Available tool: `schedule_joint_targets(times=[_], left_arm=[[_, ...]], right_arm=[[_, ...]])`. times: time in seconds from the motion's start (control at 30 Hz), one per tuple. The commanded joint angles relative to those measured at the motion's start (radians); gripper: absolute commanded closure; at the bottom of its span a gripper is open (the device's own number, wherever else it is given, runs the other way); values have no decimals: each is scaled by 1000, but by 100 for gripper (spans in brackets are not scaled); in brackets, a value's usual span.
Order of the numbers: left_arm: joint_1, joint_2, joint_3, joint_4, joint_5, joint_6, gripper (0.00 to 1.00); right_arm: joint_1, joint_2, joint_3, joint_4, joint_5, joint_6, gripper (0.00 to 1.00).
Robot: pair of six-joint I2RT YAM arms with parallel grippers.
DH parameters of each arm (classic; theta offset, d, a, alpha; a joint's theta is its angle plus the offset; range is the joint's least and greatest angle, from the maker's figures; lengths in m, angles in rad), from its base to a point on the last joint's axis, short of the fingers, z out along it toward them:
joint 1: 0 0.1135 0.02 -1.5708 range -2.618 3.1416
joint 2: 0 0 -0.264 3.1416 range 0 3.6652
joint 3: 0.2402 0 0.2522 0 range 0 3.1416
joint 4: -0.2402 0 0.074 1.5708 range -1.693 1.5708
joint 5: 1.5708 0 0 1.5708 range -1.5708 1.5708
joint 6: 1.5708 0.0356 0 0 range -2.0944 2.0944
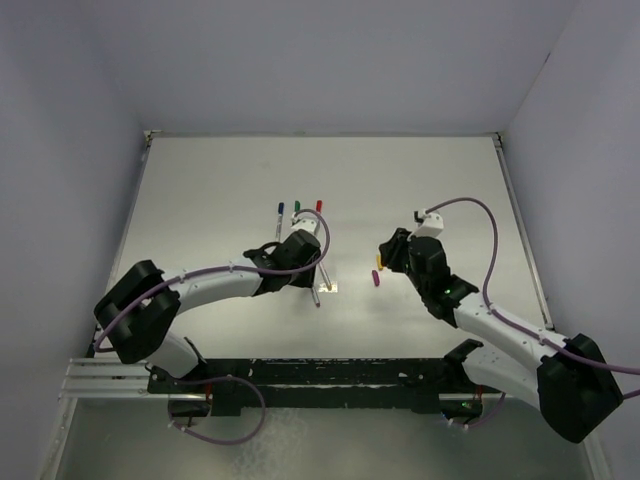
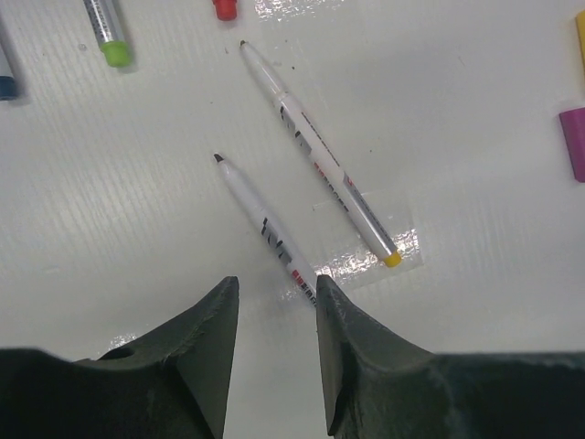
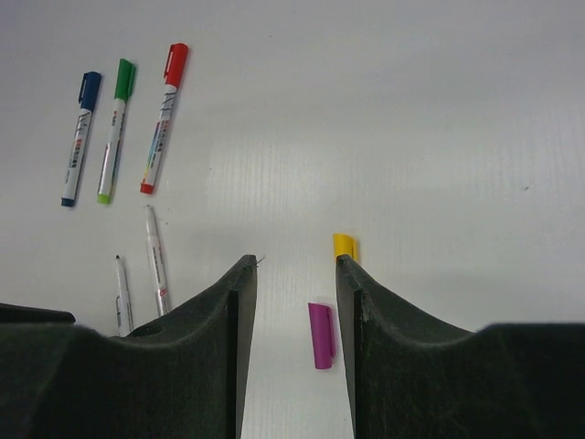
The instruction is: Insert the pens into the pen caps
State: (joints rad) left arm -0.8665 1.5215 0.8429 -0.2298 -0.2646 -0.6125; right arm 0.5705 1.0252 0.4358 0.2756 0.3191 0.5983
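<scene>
Pens [image 3: 158, 119], five in all, lie on the white counter [image 1: 420, 190], a little left of its middle in the overhead view. The left arm [image 1: 210, 280] reaches over them and the right arm [image 1: 500, 325] stretches in from the other side.

Three pens look finished. The blue-capped pen [image 3: 79, 137], the green-capped pen [image 3: 114, 128] and the red-capped pen [image 3: 163, 117] lie side by side, beyond both grippers.

Two are bare, roughly parallel and near each other: the yellow-ended pen [image 2: 329, 165] and a second bare pen [image 2: 260, 219]. The rear end of the second runs out of sight under the right-hand one of the left gripper's [image 2: 274, 293] fingers [image 2: 206, 347]. Those fingers stand apart, wider than the pen, so they are not clamped on it. Whether one touches it I cannot tell.

The right gripper's [image 3: 294, 265] fingers [image 3: 233, 338] are likewise spread and hold nothing. The magenta cap [image 3: 321, 336] shows on the counter between them, and the yellow cap [image 3: 343, 245] lies just by one tip.

By my reckoning three of the five joins are made and two remain, with both loose caps near the right gripper.
</scene>
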Motion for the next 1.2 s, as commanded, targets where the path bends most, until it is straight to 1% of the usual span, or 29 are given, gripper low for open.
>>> schedule_joint_targets(times=[0.0, 0.47, 0.63, 0.9, 1.17], left_arm=[[-10, 23, 10, 29, 7, -34, 57], [-18, 128, 54, 13, 11, -25, 57], [-19, 129, 54, -67, 4, 4, 57], [-20, 112, 57, -258, 33, 54, 59], [-20, 160, 56, -274, 97, 90, 62]], right_arm=[[1, -28, -23, 58, -16, 9, 58], [2, -5, -49, 144, -83, 6, 61], [2, -5, -41, 143, -87, 10, 61], [1, -39, -32, 121, -86, 20, 61], [1, -56, -15, 84, -89, 19, 61]])
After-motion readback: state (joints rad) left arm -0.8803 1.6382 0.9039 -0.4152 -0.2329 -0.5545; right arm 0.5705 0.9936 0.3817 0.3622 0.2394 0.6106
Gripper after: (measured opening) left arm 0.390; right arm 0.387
